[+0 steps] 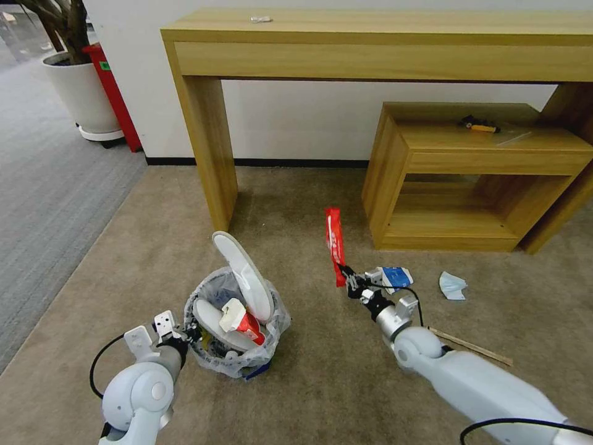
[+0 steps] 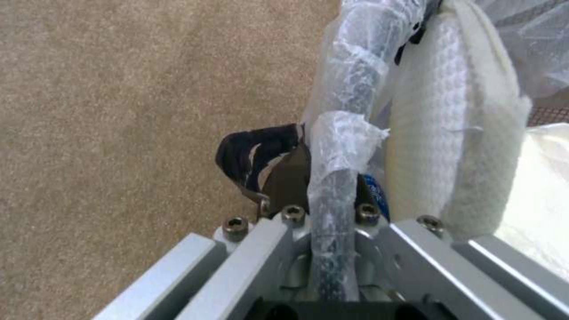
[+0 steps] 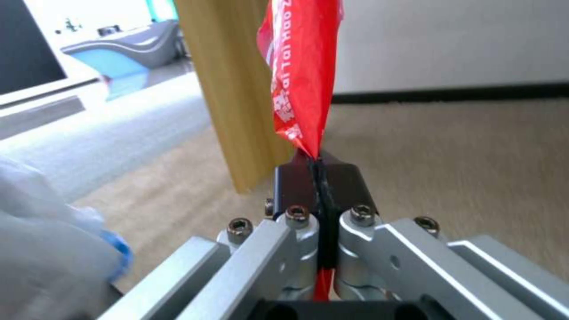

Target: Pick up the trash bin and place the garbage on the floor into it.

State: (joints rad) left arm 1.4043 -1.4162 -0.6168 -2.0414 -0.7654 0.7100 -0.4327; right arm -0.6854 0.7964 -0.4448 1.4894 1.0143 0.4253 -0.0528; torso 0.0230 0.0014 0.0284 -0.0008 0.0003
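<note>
Being pinched upright by its lower end in the closed right gripper point(image 1: 349, 281), at three o'clock of the small bag-lined trash bin point(image 1: 238, 361) being rim-clamped by the left gripper point(image 1: 185, 334), the long red snack wrapper point(image 1: 335, 244) is risking slipping loose from so slight a hold.

Office-like room: carpet point(image 1: 321, 377), wooden console table point(image 1: 383, 43).

Pale grey-white rounded arm shells, black cables looping off both. Left gripper point(image 1: 185, 332): silver brackets, hex-head screws, black taped fingertips point(image 2: 261, 151). Right gripper point(image 1: 349, 279): same silver frame, four hex screws, black finger pads point(image 3: 296, 184).
</note>
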